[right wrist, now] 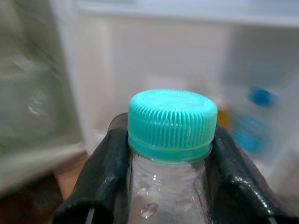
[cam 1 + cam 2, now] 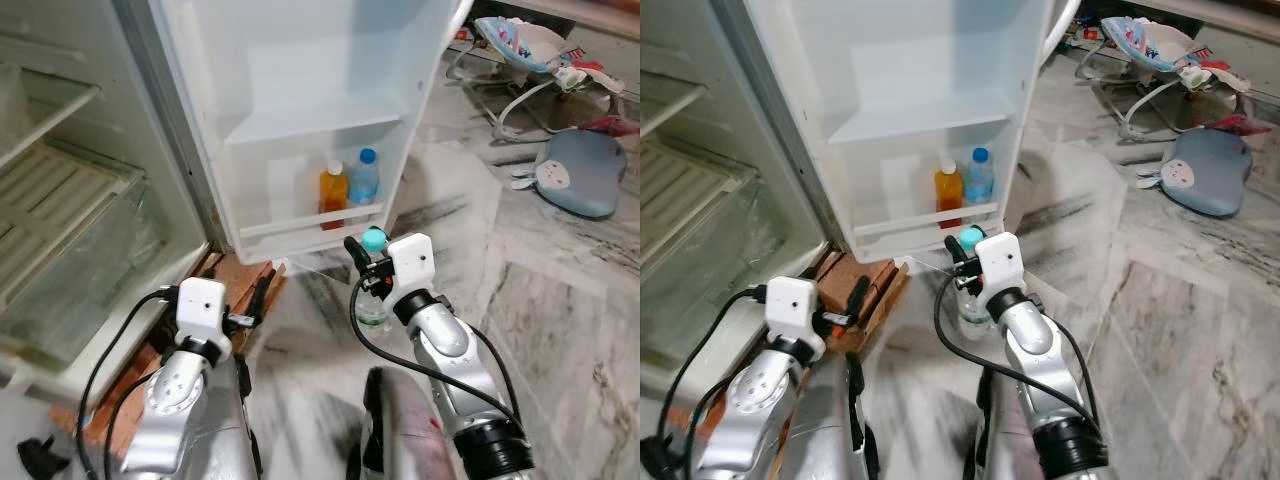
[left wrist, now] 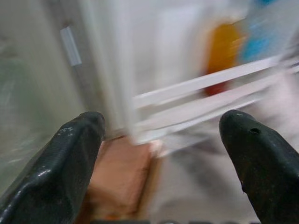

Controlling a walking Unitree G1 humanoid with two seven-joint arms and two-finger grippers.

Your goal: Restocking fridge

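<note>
My right gripper (image 2: 364, 262) is shut on the neck of a clear water bottle (image 2: 372, 314) with a teal cap (image 1: 172, 122), held upright just in front of the open fridge door's lowest shelf (image 2: 290, 226). On that shelf stand an orange juice bottle (image 2: 333, 196) and a water bottle with a blue cap (image 2: 364, 180). My left gripper (image 2: 262, 296) is open and holds nothing, low by the foot of the fridge; its fingers (image 3: 70, 158) point toward the door shelf.
The fridge body (image 2: 60, 200) stands open at left with a solid shelf and a slatted plastic one. Brown boards (image 2: 240, 278) lie on the floor under the door. A baby bouncer (image 2: 530, 50) and a grey-blue cushion (image 2: 580, 170) sit on the marble floor at far right.
</note>
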